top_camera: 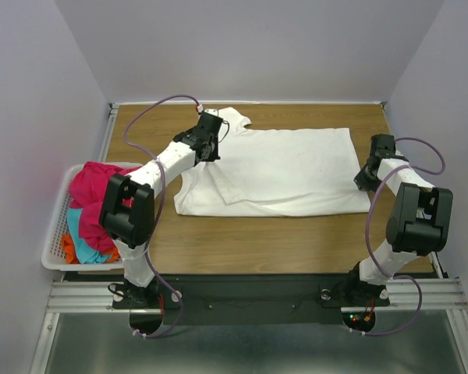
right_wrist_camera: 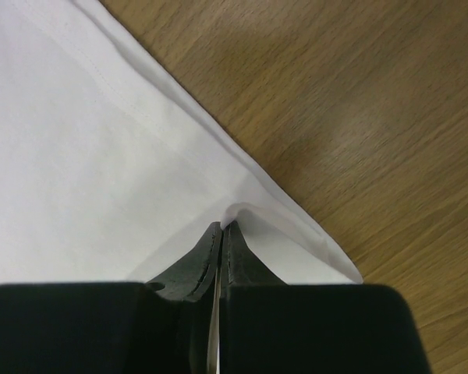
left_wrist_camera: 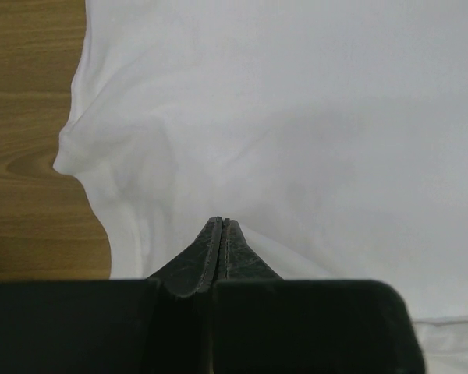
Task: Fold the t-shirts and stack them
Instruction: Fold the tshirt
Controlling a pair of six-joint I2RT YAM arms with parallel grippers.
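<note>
My left claw [left_wrist_camera: 221, 222] was closed tight, its two fingers pressed flat together. The white t-shirt [left_wrist_camera: 296, 117] rose in a small tent to their tips, so a pinch of that cloth sat between them. Ahead of that claw and to its right was nothing but white cloth. To its left the shirt's wavy edge gave way to the wooden table [left_wrist_camera: 23, 117]. That wrist view could not tell me which part of the shirt I had. The top view did: the left claw sat at the collar end, just beside the neck opening.

My right claw [right_wrist_camera: 221, 226] was closed as well, fingers together, nipping a raised fold right at the stitched hem near a corner of the shirt. Cloth spread ahead and to the left of it, and bare wood lay to its right. The line of stitching showed only in this close view.

From above, the shirt lay spread on the table between my two claws, with a slanting crease across the part nearest the left one. At that range I could not see how the fingers stood; only the wrist views settled that.

Only the top view took in the white lattice basket [top_camera: 53, 234], behind and well to the left of my left claw, off the table's side. Heaped in it were a magenta-pink t-shirt [top_camera: 93, 187], a cyan t-shirt [top_camera: 82, 232] and an orange t-shirt [top_camera: 69, 249].
</note>
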